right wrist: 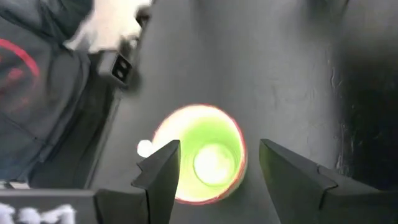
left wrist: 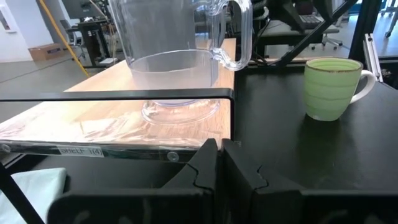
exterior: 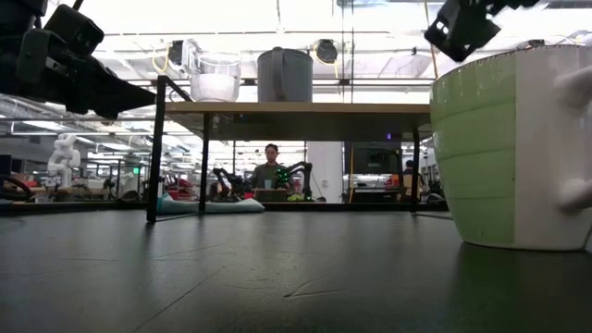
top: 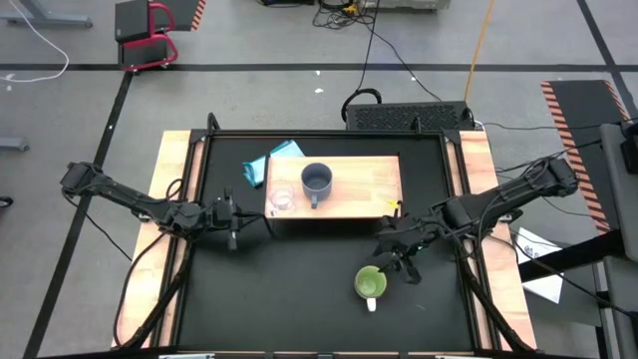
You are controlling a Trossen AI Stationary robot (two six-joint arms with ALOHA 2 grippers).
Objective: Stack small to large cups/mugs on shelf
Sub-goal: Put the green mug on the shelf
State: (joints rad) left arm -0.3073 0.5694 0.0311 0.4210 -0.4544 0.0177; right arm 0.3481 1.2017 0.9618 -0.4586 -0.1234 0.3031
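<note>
The light wooden shelf [top: 359, 189] stands on the black table. On its top plank rest, on their bases, the clear glass cup [top: 280, 199] [left wrist: 180, 62] and the grey-blue mug [top: 317, 180] [exterior: 284, 76]. The green mug [top: 371, 284] [exterior: 504, 148] [left wrist: 333, 87] with its white handle stands on the table, near side of the shelf. My right gripper [top: 399, 257] [right wrist: 216, 149] hovers open above the green mug, fingers pointing down, apart from its rim. My left gripper [top: 232, 217] [left wrist: 221, 168] is shut and sits left of the shelf, level with the glass cup.
A light blue cloth [top: 269, 165] lies on the table at the shelf's far left corner. Wooden boards [top: 169, 199] flank the black table top. A person [exterior: 270, 171] sits in the room far behind the table.
</note>
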